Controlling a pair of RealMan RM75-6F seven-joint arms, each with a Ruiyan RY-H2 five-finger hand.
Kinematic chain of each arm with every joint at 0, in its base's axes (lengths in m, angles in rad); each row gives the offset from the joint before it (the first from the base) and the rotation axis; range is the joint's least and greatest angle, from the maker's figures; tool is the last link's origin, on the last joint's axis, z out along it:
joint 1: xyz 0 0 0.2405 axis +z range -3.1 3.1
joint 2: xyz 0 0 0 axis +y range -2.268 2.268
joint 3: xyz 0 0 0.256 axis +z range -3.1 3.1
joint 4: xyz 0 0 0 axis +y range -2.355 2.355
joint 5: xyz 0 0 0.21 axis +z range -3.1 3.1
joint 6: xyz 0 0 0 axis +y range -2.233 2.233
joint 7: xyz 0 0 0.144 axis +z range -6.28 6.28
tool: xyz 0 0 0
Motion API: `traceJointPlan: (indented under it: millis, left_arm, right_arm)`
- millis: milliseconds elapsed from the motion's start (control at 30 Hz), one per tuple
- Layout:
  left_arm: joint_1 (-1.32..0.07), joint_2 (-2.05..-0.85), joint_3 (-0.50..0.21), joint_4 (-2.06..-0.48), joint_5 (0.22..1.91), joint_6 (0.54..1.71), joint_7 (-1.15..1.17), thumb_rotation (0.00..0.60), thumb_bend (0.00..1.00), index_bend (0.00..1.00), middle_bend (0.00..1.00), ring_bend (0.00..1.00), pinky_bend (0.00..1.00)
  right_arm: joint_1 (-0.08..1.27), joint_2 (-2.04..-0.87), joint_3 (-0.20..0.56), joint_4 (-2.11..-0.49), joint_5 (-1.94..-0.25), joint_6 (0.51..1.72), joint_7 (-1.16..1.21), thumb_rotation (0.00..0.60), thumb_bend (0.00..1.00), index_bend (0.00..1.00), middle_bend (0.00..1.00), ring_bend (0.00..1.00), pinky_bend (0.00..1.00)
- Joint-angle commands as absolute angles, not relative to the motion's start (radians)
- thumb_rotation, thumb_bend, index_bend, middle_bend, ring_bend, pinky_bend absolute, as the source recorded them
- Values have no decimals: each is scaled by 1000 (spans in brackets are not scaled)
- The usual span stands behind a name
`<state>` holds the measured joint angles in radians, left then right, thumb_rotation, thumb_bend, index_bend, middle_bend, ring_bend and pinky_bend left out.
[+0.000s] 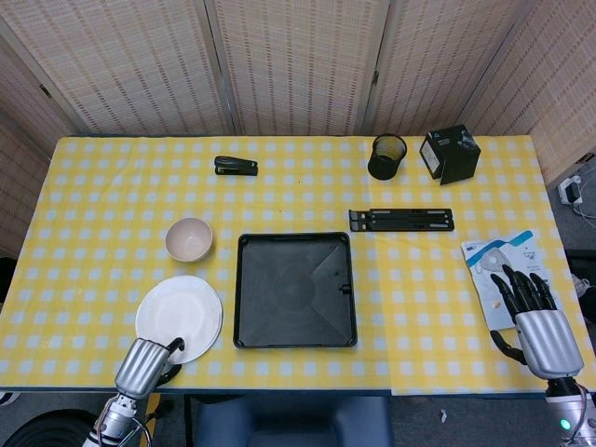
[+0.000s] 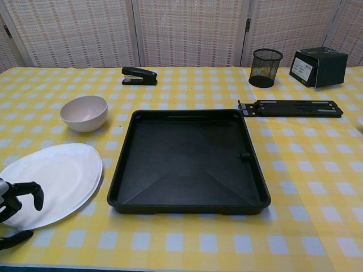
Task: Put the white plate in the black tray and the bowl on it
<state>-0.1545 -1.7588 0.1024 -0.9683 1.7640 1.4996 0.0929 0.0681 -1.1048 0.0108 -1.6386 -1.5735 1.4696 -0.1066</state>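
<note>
The white plate lies flat on the checked cloth at the front left. Just behind it stands the empty pinkish bowl. To their right sits the empty black tray. My left hand is at the plate's near edge, one finger arched over the rim and the thumb low beside the table's edge; the plate still lies flat, not gripped. My right hand hovers at the front right with its fingers spread, holding nothing, far from the tray.
A black stapler lies at the back left. A mesh pen cup and a black box stand at the back right. A flat black stand lies behind the tray; a printed packet lies by my right hand.
</note>
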Motion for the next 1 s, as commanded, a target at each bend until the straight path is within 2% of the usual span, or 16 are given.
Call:
traceJointPlan:
  millis: [33, 467, 1000]
  left_arm:
    - [-156, -1765, 102, -959, 1761, 1504, 89, 600, 265, 524, 1000, 1000, 1000]
    - [-148, -1813, 101, -891, 1752, 1536, 77, 600, 402, 555, 1000, 1000, 1000]
    - [-132, -1927, 66, -703, 1726, 1621, 60, 600, 429, 617, 1000, 1000, 1000]
  right_arm:
    - [69, -1105, 11, -1639, -1572, 1468, -108, 600, 313, 0, 0, 0, 0]
    - [71, -1107, 15, -1637, -1563, 1464, -111, 600, 313, 0, 0, 0, 0]
    - [72, -1104, 9, -1640, -1565, 1456, -120, 600, 312, 0, 0, 0, 0]
